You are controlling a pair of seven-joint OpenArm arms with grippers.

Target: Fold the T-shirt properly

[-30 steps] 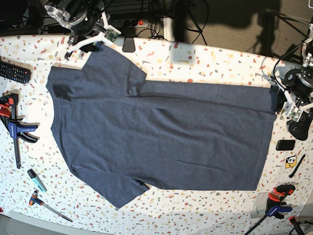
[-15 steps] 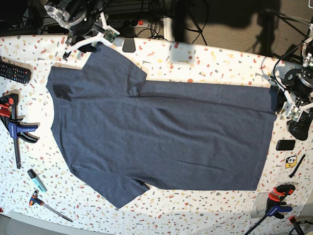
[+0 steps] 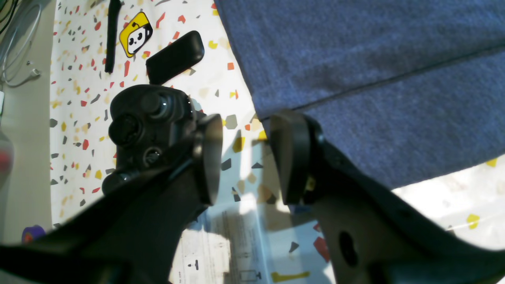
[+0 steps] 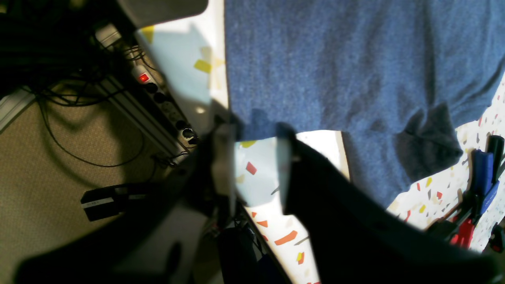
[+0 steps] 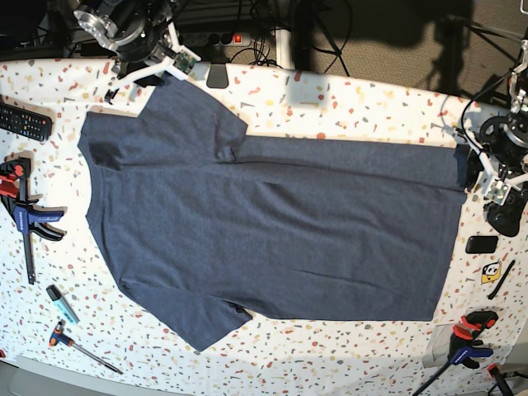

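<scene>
Looking first at the largest thing: a speckled counter (image 5: 346,99), carrying the T-shirt (image 5: 272,239) over most of its middle. Lies flat and open, plain side up, not yet folded. Runs with its long axis from 9 o'clock to 3 o'clock in the base view, neck end at 9, bottom hem at 3. Sends one sleeve toward 11 o'clock and the other toward 7 o'clock.

Turning to the left gripper (image 5: 485,172), at 3 o'clock, just beside the far corner of the hem. Shows fingers (image 3: 294,157) partly open in the wrist view, with only counter between them. Hovers over the hem corner; grips nothing.

Turning to the right gripper (image 5: 157,68), at 11 o'clock, at the end of the far sleeve. Shows fingers apart there too, with a clear gap. Has the sleeve edge well below the tips, none of it between them. Has not pinched the cloth yet.

Judging the coming move: probably taking the far long edge at both ends and carrying it toward 6 o'clock, across the long axis. Depends on each arm keeping its own end, right for the sleeve, left for the hem.

Noting last the small things on the edges: a red and blue clamp (image 5: 25,214) at 9 o'clock, a remote (image 5: 25,122) above it, a black controller (image 3: 150,126) near the left gripper.
</scene>
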